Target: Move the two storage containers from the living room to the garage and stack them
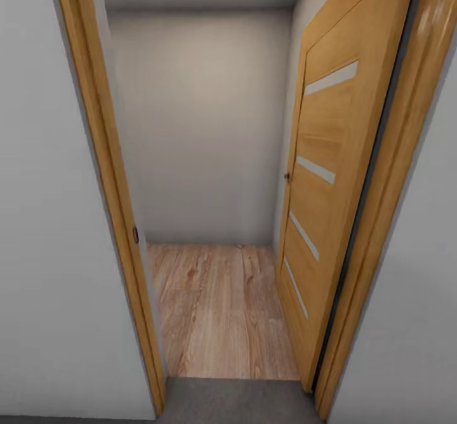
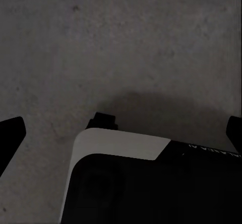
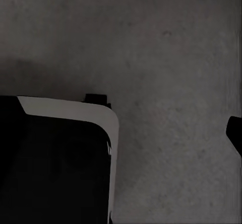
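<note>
The dark grey mottled concrete floor (image 2: 126, 48) lies beneath both wrists beside the robot's black-and-white base (image 3: 60, 158). The left gripper (image 2: 123, 131) stands spread, empty; whether the right gripper's is spread I cannot tell. At 12 o'clock, an open honey-coloured slatted wooden door (image 1: 324, 176) at 2 o'clock, light wood-plank floor (image 1: 222, 310), then a plain white wall (image 1: 203, 125).

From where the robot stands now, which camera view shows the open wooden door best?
The head view: the open wooden door stands swung inward at the right of the doorway, with its pale slats plainly visible. Both wrist views look down on the grey concrete floor and the robot's base instead.
</note>
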Controlling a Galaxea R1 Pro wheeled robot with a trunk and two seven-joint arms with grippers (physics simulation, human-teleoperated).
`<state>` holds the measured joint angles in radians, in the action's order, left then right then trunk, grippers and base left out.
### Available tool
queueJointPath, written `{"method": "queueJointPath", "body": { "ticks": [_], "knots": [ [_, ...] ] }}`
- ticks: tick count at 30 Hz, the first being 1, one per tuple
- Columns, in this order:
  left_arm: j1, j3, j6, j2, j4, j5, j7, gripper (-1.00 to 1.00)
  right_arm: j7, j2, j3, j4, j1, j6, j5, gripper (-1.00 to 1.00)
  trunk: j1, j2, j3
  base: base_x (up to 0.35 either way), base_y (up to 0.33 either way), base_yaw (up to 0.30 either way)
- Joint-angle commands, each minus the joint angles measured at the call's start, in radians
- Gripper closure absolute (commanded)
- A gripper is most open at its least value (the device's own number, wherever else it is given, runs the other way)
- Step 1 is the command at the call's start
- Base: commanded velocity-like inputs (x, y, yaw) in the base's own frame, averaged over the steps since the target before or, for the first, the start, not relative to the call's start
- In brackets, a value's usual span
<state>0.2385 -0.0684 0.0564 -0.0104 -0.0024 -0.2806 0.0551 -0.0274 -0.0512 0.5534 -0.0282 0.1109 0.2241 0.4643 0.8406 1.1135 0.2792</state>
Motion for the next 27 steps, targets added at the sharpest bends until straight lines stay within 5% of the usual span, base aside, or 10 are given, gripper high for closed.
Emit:
{"method": "queueJointPath", "body": {
  "ticks": [1,15,27],
  "knots": [
    [0.001,-0.008,0.003,0.0,0.001,-0.008,0.003,-1.0,0.0,0.001,0.008,-0.002,0.001,0.004,0.007,-1.0,0.0,0.001,0.001,0.282,-0.228,0.001],
    [0.001,-0.007,0.012,0.0,0.001,-0.008,0.003,-1.0,-0.014,0.001,0.009,-0.002,0.001,0.008,0.007,-1.0,0.0,0.001,0.001,0.274,-0.222,0.104],
    [0.001,-0.005,0.017,0.002,0.001,-0.012,0.005,-1.0,-0.01,0.001,0.009,-0.002,0.001,0.007,0.007,-1.0,0.0,0.001,0.001,0.041,-0.027,0.209]
  ]
}}
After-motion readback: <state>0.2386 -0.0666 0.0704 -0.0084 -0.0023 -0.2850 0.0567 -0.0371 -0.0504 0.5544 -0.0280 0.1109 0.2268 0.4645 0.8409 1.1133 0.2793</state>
